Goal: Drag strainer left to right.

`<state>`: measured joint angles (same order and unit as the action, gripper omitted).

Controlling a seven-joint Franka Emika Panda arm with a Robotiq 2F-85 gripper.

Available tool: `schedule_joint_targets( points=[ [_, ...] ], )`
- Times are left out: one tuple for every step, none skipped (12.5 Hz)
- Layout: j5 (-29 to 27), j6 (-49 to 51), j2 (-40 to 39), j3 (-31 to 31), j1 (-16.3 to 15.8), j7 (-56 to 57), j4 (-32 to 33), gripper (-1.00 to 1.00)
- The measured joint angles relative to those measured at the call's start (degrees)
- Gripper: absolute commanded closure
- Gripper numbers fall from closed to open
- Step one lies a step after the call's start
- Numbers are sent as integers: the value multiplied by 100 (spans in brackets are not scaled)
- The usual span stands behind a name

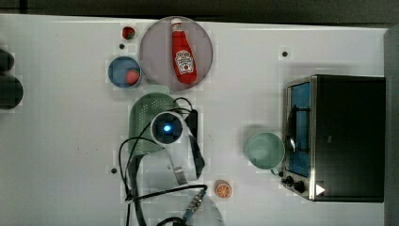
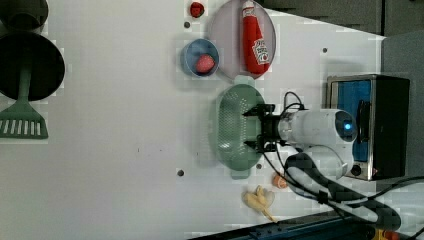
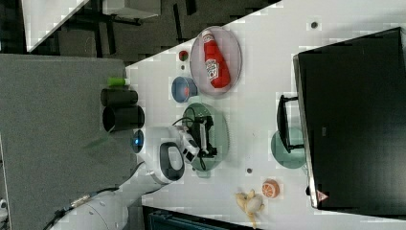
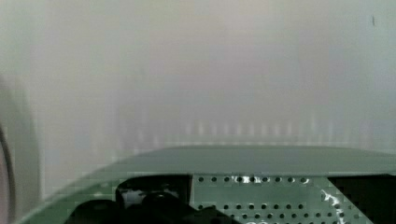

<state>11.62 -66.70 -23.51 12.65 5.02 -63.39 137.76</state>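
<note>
Lies on the white table (image 1: pixel 61 141): pale green strainer (image 2: pixel 231 125), long axis running top to bottom in the left view, one end tab close below the grey plate (image 2: pixel 227 45) with the ketchup bottle (image 2: pixel 254 37). Bare table between it and the mint-green cup (image 1: pixel 265 150) beside the toaster oven (image 1: pixel 346 136) in the top view. Lowered into the strainer's basin: gripper (image 2: pixel 252 130), spread wide, holding nothing.

White rounded arm (image 2: pixel 320 131), glowing blue light at wrist, black end effector (image 2: pixel 250 130), black cables looped alongside.
</note>
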Motion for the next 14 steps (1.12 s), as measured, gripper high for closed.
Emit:
schedule_joint_targets(
  points=[
    [-48, 22, -3, -213, 0, 157, -34, -100],
    [-92, -11, 0, -404, 12, 297, -34, -100],
    [-186, -45, -11, -529, 55, 453, -34, -100],
    [-271, -90, -17, -619, 109, 560, -34, -100],
    [-285, -101, -15, -695, 172, 669, -22, -100],
    [-221, -101, -20, -792, 226, 806, -34, -100],
    [-84, -101, -18, -991, 214, 976, -34, -100],
    [-132, -123, -20, -1099, 278, 1139, -22, -100],
    [-274, -168, -1, -1151, 379, 1295, 22, -100],
    [-327, -218, 35, -1280, 395, 1424, 78, -100],
    [-234, -201, 48, -1410, 394, 1463, 56, -100],
    [-196, -190, 50, -1473, 442, 1505, 67, -100],
    [-213, -185, 49, -1471, 500, 1578, 78, -100],
    [-184, -213, 60, -1462, 528, 1639, 67, -100]
  ],
)
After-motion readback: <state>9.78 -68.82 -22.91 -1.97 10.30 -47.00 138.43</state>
